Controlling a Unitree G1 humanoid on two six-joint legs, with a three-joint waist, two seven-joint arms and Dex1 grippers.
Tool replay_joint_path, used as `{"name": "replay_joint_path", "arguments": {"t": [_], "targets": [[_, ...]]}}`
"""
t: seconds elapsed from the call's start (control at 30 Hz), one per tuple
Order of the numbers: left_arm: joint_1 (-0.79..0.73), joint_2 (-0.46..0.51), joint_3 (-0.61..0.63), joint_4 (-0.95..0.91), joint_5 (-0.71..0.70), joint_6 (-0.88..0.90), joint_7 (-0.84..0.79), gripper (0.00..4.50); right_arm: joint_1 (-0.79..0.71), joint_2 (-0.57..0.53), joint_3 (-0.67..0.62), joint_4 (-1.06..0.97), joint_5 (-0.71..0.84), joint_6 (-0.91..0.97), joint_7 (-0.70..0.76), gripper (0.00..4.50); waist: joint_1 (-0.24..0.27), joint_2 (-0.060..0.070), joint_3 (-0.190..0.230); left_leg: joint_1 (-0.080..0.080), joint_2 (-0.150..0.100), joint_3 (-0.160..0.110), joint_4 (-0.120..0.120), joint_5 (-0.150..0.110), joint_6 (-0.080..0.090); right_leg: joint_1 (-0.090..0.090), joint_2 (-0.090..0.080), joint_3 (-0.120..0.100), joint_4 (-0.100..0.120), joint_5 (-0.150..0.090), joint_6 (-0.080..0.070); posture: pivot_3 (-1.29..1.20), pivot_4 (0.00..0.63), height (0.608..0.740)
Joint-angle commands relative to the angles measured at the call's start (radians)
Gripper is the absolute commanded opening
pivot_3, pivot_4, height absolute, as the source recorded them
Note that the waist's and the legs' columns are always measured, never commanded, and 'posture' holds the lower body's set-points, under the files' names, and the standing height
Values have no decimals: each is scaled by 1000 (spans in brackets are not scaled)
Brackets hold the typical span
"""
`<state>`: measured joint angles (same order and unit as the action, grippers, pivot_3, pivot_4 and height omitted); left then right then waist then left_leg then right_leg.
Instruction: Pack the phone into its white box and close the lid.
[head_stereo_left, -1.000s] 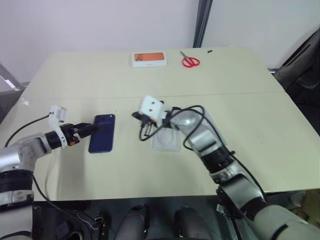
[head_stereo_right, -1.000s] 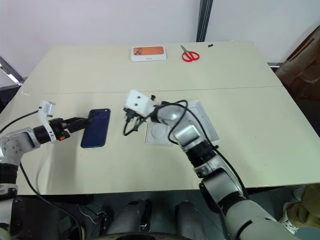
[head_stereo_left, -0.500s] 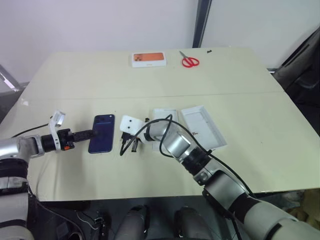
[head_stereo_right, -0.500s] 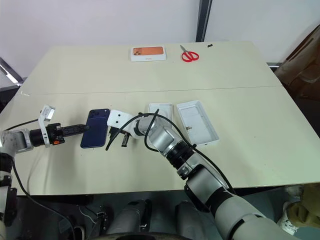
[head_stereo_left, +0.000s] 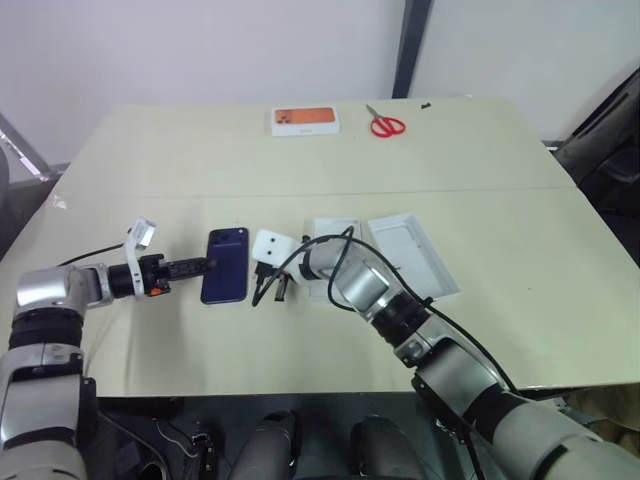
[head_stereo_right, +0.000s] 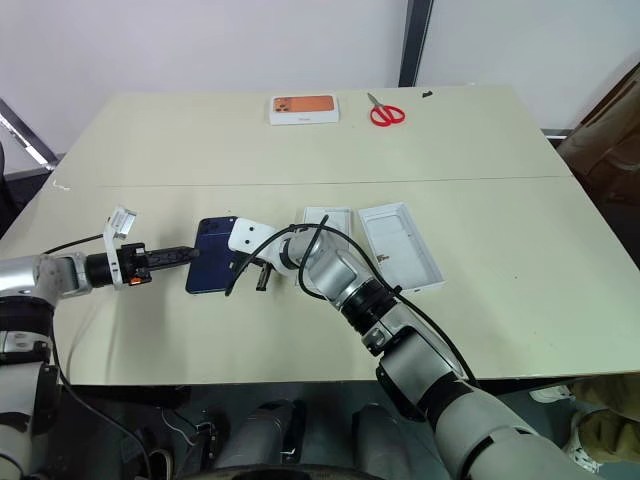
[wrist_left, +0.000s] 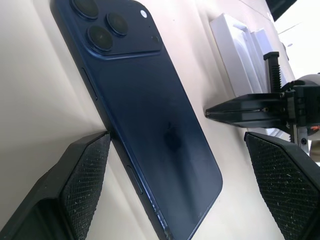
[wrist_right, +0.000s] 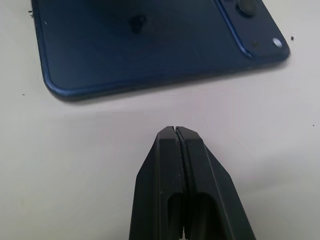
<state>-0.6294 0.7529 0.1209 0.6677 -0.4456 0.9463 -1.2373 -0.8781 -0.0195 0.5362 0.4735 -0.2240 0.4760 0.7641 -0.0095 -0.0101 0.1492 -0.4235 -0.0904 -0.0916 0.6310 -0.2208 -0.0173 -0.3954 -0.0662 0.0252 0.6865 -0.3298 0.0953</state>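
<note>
A pale beige worktop (head_stereo_left: 480, 200) stands against a white wall, with a seam running across its middle. On it, largest of the loose items, the lid (head_stereo_left: 412, 254) lies open side up, right of centre, its plain white inside showing small dark marks. Just beside it on its left lies a white box part (head_stereo_left: 333, 232), partly hidden by the right arm, so which piece it is cannot be told. The phone (head_stereo_left: 226, 264), dark navy and glossy, lies flat with its back up left of centre, well apart from the lid, its camera cluster at the far corner. At the far edge a white box with an orange picture (head_stereo_left: 304, 120) rests near red-handled scissors (head_stereo_left: 385, 125). The left tool (head_stereo_left: 205, 265) reaches in from the left, low over the worktop, its two fingers spread wide at the phone's left long side, one pad (wrist_left: 82, 175) close against the phone's edge. The right tool (wrist_right: 177, 137) comes in from the other side, its fingers pressed together, the tip just short of the phone's long edge and holding nothing.
</note>
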Motion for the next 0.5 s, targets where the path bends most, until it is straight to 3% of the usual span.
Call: {"name": "replay_joint_path", "arguments": {"t": [0.03,0.3,0.5], "targets": [[32,-68,-70,-3,11,38,1,4500,-17,9,10,-7,-9,-5,8,40,0,0,0,0,0,0,0,0,0,0,0,0,0,0,0,0,150,734],[61,-123,-69,-72,-1,73,35,4500,-16,11,7,9,-17,-16,3,40,-1,3,-2,4,0,0,-1,0,0,4,0,0,0,0,0,0,150,734],[38,-194,3,-82,-70,213,90,4500,-10,-5,10,29,-36,-37,-3,40,1,4,-3,7,-1,-1,0,-3,6,7,0,0,0,0,0,0,150,734]]}}
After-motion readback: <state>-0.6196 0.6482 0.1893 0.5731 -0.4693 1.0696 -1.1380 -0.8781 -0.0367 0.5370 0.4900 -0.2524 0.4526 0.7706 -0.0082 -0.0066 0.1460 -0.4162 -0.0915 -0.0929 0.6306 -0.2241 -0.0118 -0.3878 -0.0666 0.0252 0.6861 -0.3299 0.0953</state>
